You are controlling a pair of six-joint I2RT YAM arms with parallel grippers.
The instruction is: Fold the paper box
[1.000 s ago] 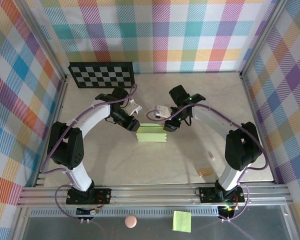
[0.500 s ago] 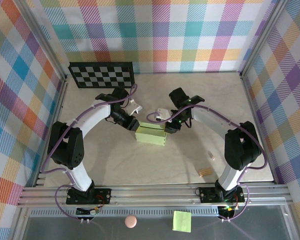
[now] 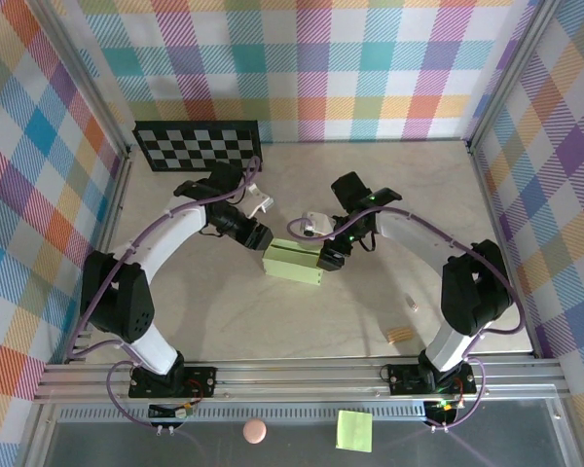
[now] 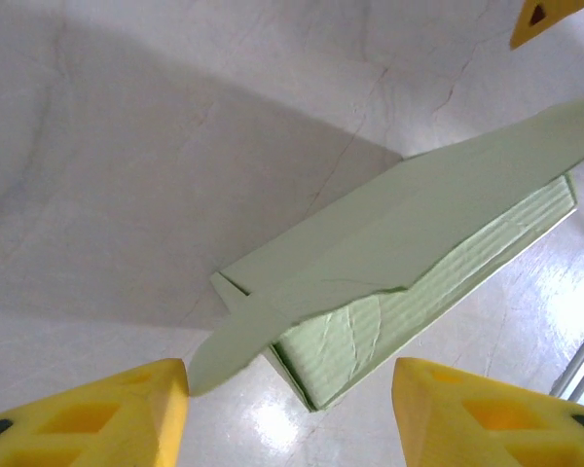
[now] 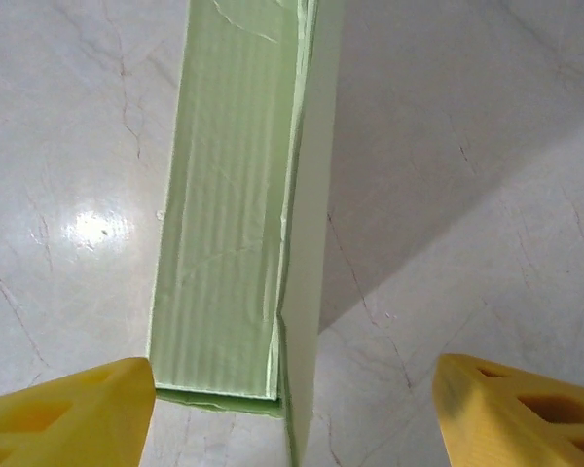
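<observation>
Pale lime-green card forms the paper box (image 3: 293, 263), which lies near the middle of the table (image 3: 224, 321), slightly toward the near edge. It is seen as a long, shallow trough with its length running across the table.

In the left wrist view the box (image 4: 419, 233) is shown with a loose flap tilted over its ribbed inner floor. The flap's pointed tip comes close to the yellow fingertip (image 4: 97, 423) at the lower left of that view, though contact cannot be judged. The left gripper (image 3: 260, 236) is placed just off the box's far left corner, its jaws spread wide and nothing held between them.

The right gripper (image 3: 329, 258) is set at the box's right end, likewise spread wide. In the right wrist view the short end of the box (image 5: 229, 243) is seen between the two yellow fingertips (image 5: 68, 409), close to the left one but well clear of the right one, so nothing is gripped. One long wall stands upright beside the ribbed floor, and a shadow is cast by it on the table.

A black-and-white checkerboard (image 3: 197, 144) is propped at the far left corner of the table. A small tan object (image 3: 399, 335) is found toward the near right corner. Beyond the near edge, on the grey ledge, a pink round object (image 3: 255, 430) and a bright green sticky note (image 3: 353, 429) are laid.
</observation>
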